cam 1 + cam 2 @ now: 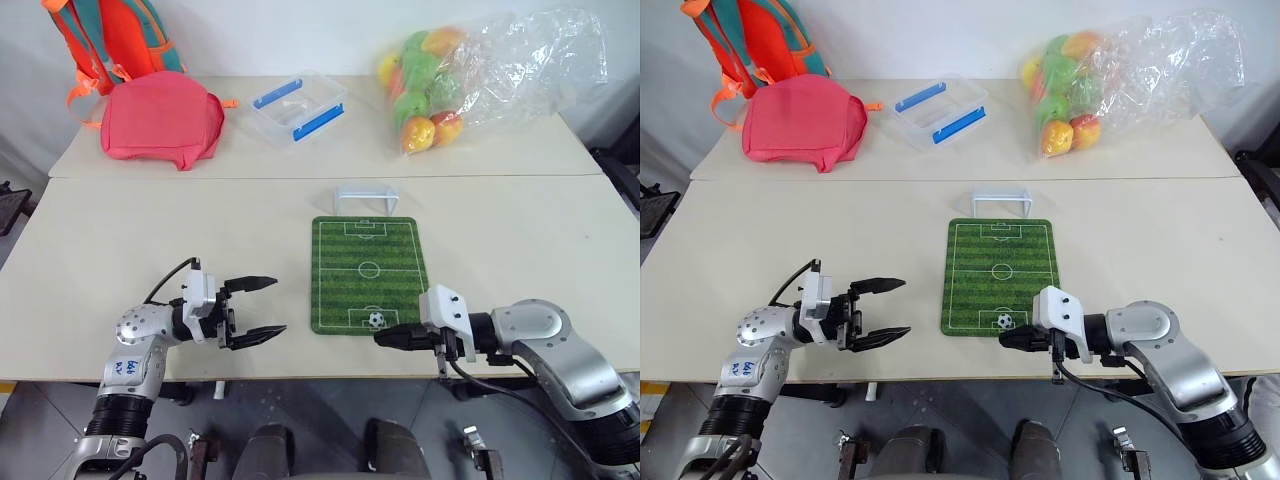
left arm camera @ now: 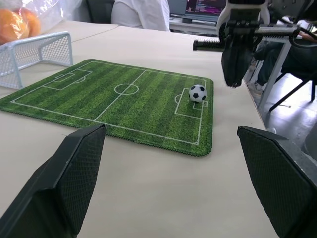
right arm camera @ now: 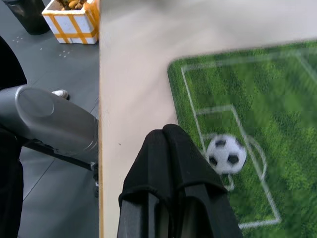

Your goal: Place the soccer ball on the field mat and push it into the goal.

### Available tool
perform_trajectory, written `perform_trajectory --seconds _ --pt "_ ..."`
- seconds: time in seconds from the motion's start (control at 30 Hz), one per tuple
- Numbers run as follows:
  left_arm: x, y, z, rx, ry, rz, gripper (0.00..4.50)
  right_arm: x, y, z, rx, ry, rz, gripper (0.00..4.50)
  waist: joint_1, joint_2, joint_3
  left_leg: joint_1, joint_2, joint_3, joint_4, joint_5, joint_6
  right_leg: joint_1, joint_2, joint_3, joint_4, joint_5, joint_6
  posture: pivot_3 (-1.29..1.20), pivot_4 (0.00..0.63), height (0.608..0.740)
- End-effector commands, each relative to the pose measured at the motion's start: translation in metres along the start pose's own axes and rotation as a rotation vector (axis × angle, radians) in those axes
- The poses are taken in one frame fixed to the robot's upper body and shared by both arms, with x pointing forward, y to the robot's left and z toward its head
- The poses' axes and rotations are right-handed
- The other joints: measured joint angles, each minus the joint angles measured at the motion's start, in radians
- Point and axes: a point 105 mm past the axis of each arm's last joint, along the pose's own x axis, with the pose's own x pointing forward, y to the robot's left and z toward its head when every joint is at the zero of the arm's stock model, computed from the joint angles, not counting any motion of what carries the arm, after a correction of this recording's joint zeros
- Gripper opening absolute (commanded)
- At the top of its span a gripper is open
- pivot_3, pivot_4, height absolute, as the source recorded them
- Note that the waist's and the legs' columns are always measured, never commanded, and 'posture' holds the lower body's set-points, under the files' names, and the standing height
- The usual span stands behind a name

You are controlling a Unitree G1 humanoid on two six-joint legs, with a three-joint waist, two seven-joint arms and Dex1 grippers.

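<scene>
Left eye view shows me the soccer ball (image 1: 376, 320) sitting on the field mat (image 1: 369, 272). It is at the end of the mat that is close to me, right by the small white box drawn there. Nothing is holding the ball.

My right gripper (image 1: 385, 338) is just beside the ball, at the near edge of the mat. Its two black fingers are pressed tight together with nothing between them. From the right wrist camera I see the fingers (image 3: 171, 163) pointing toward the ball (image 3: 226, 154), and there is a little gap between them and the ball.

My left gripper (image 1: 262, 308) is over the bare table (image 1: 150, 230), to the left of the mat. Its fingers are spread wide apart and it holds nothing. It points across toward the mat.

The goal (image 1: 364, 197) stands on the table at the far end of the mat, touching or almost touching the mat's edge. The ball is well apart from it, at the other end of the field.

Further back on the table I see a pink bag (image 1: 162, 118), a clear box with blue clips (image 1: 297, 107) and a plastic bag of fruit balls (image 1: 470, 75). A bright orange and teal backpack (image 1: 110, 38) leans behind the pink bag.
</scene>
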Motion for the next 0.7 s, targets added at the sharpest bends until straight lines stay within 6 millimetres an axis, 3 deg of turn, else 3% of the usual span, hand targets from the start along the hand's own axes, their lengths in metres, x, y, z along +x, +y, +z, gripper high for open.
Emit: perform_trajectory --seconds 0.03,0.23,0.33,0.43,0.57,0.7 --pt "0.000 0.000 0.006 0.033 -0.007 -0.015 4.50 0.004 -0.011 0.002 -0.042 -0.017 -0.019 0.02 -0.002 0.000 0.000 0.000 0.000 0.000 0.000 0.000 0.000 0.000 0.000 0.000 0.000 0.000 0.000 0.00 0.150 0.740" --pt "-0.001 0.003 0.008 0.040 -0.001 -0.014 4.50 0.004 -0.053 0.008 -0.066 -0.053 -0.152 0.02 -0.004 0.000 0.000 0.000 0.000 0.000 0.001 0.000 0.000 0.000 0.000 0.000 0.001 0.000 0.000 0.00 0.150 0.740" --pt "0.000 0.009 0.011 0.058 -0.001 -0.005 4.50 -0.024 -0.104 0.030 -0.091 -0.113 -0.404 0.02 -0.005 0.000 0.000 0.000 0.000 0.000 0.001 0.000 0.000 0.000 0.000 0.000 0.001 0.000 0.000 0.00 0.150 0.740" --pt "0.001 0.015 0.013 0.074 -0.003 0.001 4.50 -0.047 -0.127 0.049 -0.115 -0.171 -0.554 0.02 0.000 0.000 0.000 -0.001 0.000 -0.001 0.001 0.000 0.000 0.000 0.000 0.000 0.001 0.000 0.000 0.00 0.150 0.740" --pt "0.003 0.020 0.013 0.086 -0.006 0.004 4.50 -0.065 -0.133 0.068 -0.151 -0.228 -0.650 0.02 -0.003 0.000 0.000 -0.001 0.000 -0.001 -0.001 0.000 0.000 -0.001 0.000 -0.001 0.000 0.000 0.000 0.00 0.150 0.740" --pt "0.003 0.028 0.013 0.095 -0.008 0.023 4.50 -0.077 -0.123 0.074 -0.168 -0.232 -0.644 0.02 -0.004 0.000 0.000 -0.002 0.000 0.000 -0.002 0.000 0.000 -0.002 0.000 -0.001 0.000 0.000 0.000 0.00 0.150 0.740"
